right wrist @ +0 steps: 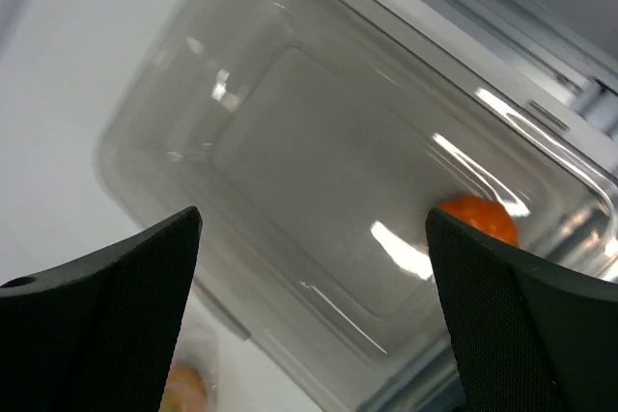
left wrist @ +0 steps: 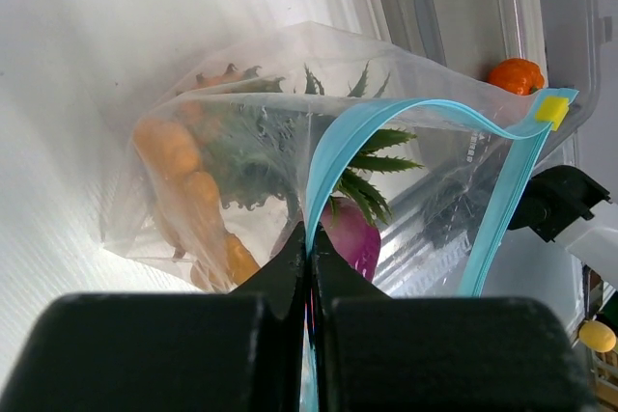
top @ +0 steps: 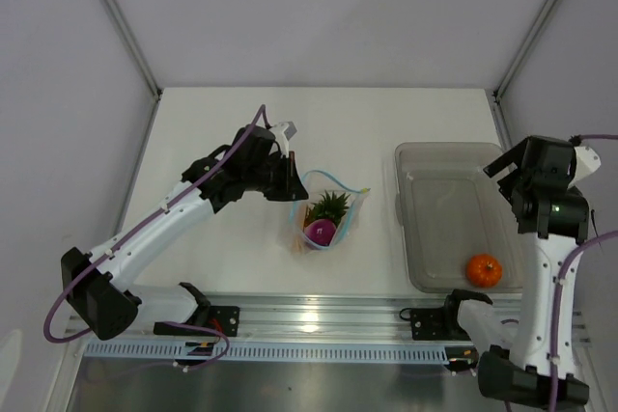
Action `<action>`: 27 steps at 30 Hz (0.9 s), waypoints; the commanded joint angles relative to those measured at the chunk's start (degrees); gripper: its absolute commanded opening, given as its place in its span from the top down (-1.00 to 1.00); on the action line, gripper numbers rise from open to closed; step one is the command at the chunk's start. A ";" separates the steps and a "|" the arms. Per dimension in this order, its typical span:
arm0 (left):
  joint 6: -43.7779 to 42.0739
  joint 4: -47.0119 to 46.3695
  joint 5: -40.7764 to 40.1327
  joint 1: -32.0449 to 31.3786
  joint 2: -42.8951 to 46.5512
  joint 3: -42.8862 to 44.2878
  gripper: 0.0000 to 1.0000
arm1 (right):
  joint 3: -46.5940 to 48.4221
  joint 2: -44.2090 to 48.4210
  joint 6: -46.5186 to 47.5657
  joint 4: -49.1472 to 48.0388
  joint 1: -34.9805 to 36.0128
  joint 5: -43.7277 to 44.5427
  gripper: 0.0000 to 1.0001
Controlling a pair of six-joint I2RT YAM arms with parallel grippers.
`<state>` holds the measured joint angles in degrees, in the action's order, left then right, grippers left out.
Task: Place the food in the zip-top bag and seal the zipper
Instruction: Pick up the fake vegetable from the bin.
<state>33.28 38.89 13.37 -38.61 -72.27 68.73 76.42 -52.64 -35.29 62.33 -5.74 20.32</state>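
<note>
Currently the left pincer (left wrist: 307, 238) is pressed together on the teal zipper (left wrist: 333, 156) at the mouth of the zip-top bag (left wrist: 193, 123) and holds that edge up. The bag sits near the middle of the desk (top: 232, 123), to the left of the grey bin (top: 425, 238). It contains the pineapple (top: 329, 206), a magenta piece (top: 321, 231) and lumpy orange pieces (left wrist: 183, 180). One red-orange piece (top: 484, 269) lies in the near corner of the bin. The right pincer (right wrist: 311, 224) is spread wide and empty above the bin.

Handling notes:
- The bag film looks thin, crinkly and slippery, and the mouth will probably collapse if released. Grip the stiffer zipper strip, not the film.
- The toy pieces appear light and rigid. The round red-orange piece may roll, so take it across its widest part, clear of the bin wall.
- For sealing, the yellow tab (left wrist: 552, 110) at the far end of the zipper is the likely second hold.
</note>
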 commanded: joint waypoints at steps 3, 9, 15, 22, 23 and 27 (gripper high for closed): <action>-1.46 -1.89 1.31 -0.24 -0.15 0.62 0.99 | -9.88 -8.26 -1.34 4.29 -12.27 -5.12 -0.99; -1.72 -1.98 1.93 -0.32 -0.42 0.71 0.99 | -19.63 -9.85 -6.72 2.38 -12.46 -3.17 -0.99; -1.90 -1.98 2.19 -0.33 -0.68 0.53 0.99 | -27.98 -7.04 -10.67 -1.94 -12.81 -2.39 -0.99; -2.08 -1.98 2.10 -0.24 -0.50 0.18 0.99 | -30.37 -7.30 -16.56 0.16 -13.33 3.23 -0.99; -2.08 -2.07 2.10 -0.24 -0.59 0.18 0.99 | -30.54 -7.47 -17.00 0.25 -13.33 3.59 -0.99; -1.90 -2.51 2.54 -0.24 -0.68 -0.17 0.99 | -31.95 -8.53 -18.59 -0.71 -13.68 4.47 -0.98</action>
<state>32.45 38.13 14.50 -38.61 -72.77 68.69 45.30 -60.58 -50.17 62.17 -18.87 21.17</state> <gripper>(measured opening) 0.004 0.992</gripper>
